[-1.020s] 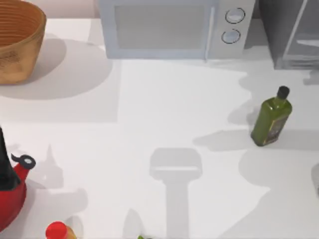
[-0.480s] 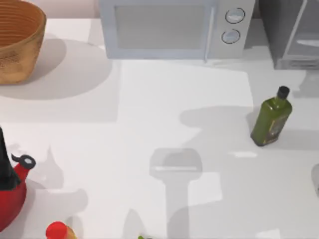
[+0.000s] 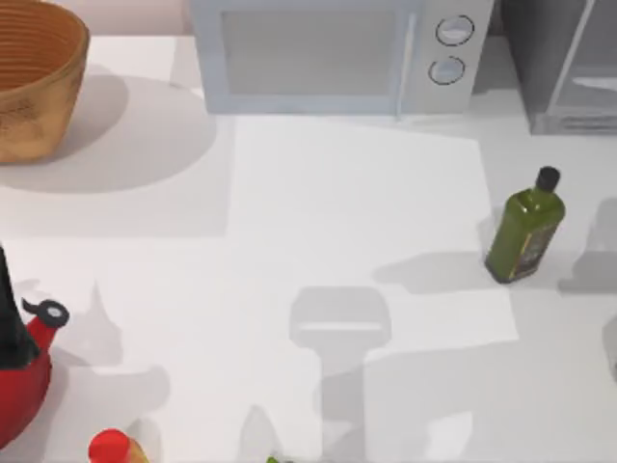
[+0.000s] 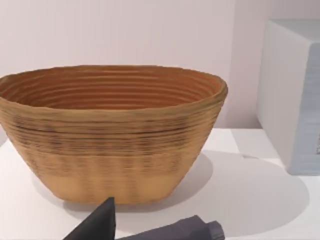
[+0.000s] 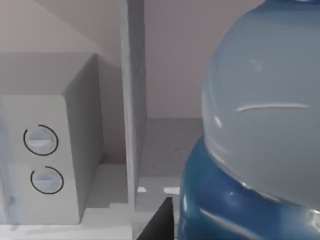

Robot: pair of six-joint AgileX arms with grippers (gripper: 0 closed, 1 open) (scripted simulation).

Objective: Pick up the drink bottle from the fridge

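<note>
The drink bottle [image 5: 260,130] looms very close in the right wrist view, its pale whitish body above a bright blue part. My right gripper [image 5: 167,220] is at the bottle, shut on it, with one dark finger [image 5: 156,222] lying against the blue part. Behind the bottle stands the fridge [image 5: 131,100], its grey inside open to view. In the top view the fridge [image 3: 540,58] is at the far right corner of the table. My left gripper [image 4: 150,227] is parked in front of the basket, open and holding nothing.
A pale microwave [image 3: 328,53] with two knobs stands at the back middle, left of the fridge. A green bottle [image 3: 525,231] stands on the right. A woven basket [image 3: 34,77] sits at the back left. A red kettle [image 3: 24,371] and a red-capped bottle [image 3: 111,447] are at the front left.
The shadows on the right half of the table have shifted, so the right arm has been moving. The table's objects have stayed where they were.
</note>
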